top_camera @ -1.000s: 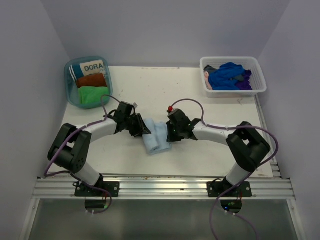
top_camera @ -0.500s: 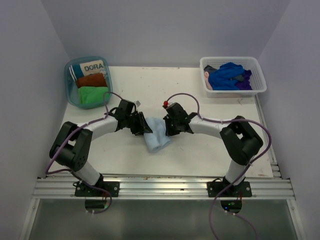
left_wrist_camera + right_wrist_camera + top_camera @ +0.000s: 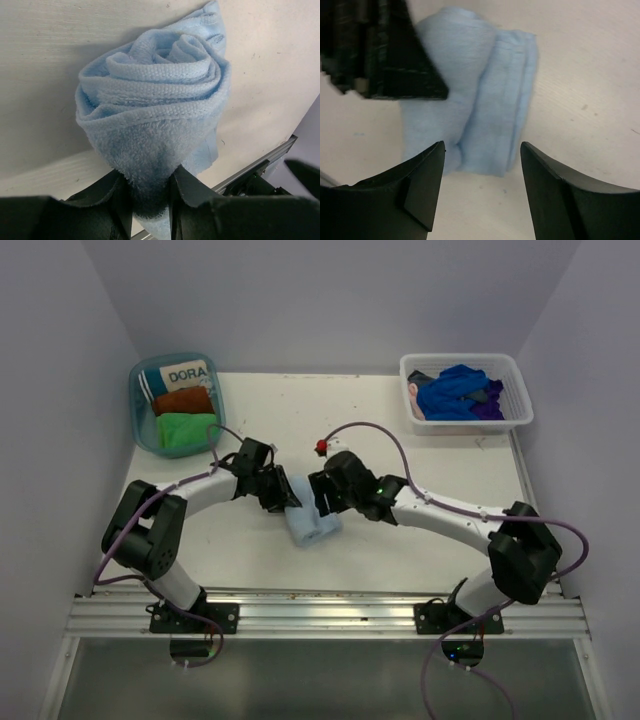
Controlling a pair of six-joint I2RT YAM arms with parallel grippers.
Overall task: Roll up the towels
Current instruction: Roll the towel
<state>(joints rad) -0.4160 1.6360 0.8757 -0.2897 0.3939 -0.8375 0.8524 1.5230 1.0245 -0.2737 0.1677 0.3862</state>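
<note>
A light blue towel point(image 3: 313, 528) lies rolled up in the middle of the table. In the left wrist view its spiral end point(image 3: 155, 95) faces the camera. My left gripper point(image 3: 150, 192) is shut on the lower edge of this roll, and from above it point(image 3: 289, 500) sits at the roll's left end. My right gripper point(image 3: 482, 150) stands open just short of the roll point(image 3: 485, 115), with nothing between its fingers. From above it point(image 3: 321, 502) hovers at the roll's right side.
A teal tub point(image 3: 137, 410) at the back left holds a green towel point(image 3: 186, 430), a rust-brown towel point(image 3: 183, 400) and the DORA item point(image 3: 186, 373). A white basket point(image 3: 470, 424) at the back right holds loose dark blue point(image 3: 452, 392) and purple point(image 3: 490, 410) towels.
My right gripper has opened and let go of the light blue towel, and its arm has moved up. The towel lies much as before. The left gripper keeps its hold.
</note>
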